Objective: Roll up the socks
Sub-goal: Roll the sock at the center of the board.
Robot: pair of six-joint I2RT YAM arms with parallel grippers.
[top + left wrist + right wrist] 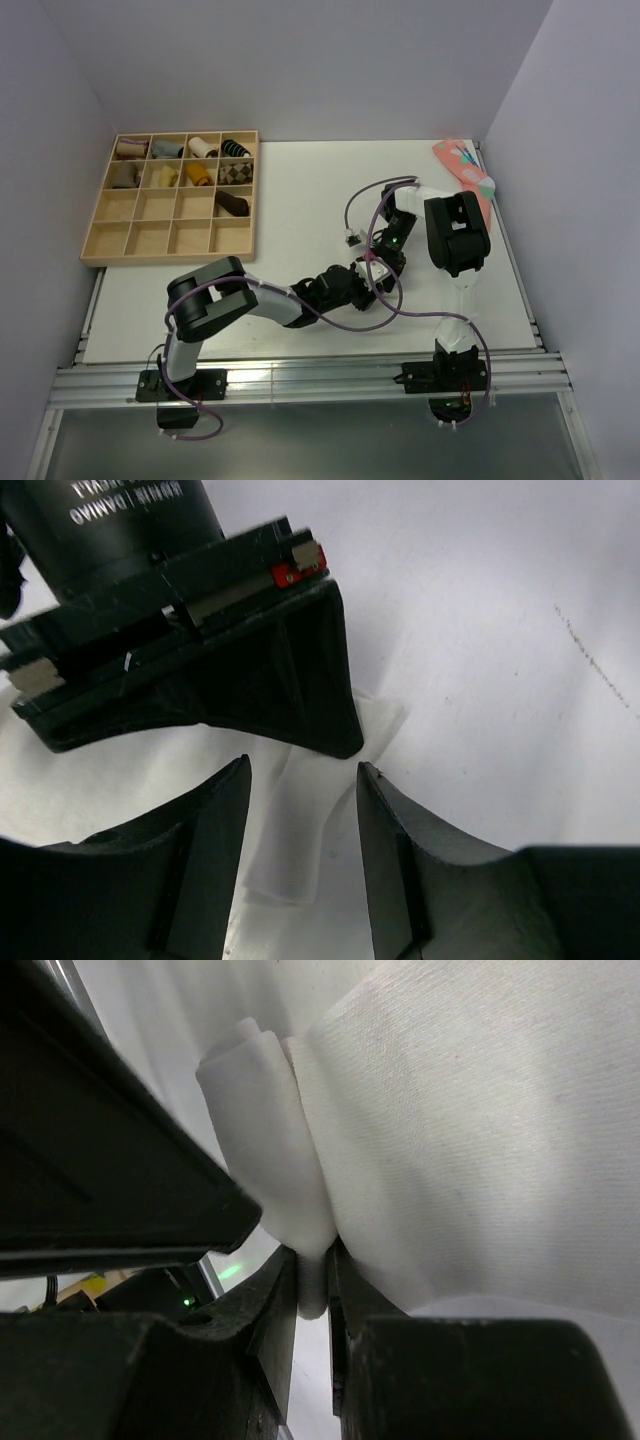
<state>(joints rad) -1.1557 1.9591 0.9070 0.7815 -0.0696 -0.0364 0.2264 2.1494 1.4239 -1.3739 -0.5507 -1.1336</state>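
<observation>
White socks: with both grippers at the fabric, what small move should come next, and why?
Probably close the left gripper on the fabric. The right gripper pinches a fold of the white socks, while the left's jaws stand open with a strip of the fabric lying between them, ungripped.

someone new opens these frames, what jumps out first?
Mid-table, the right gripper is pinched on a fold of the white socks, while the left gripper stands open astride the same fabric, close against it. Next comes the wooden tray at the far left, its back compartments holding sock rolls, and a coral-pink sock at the table's far right edge.
</observation>
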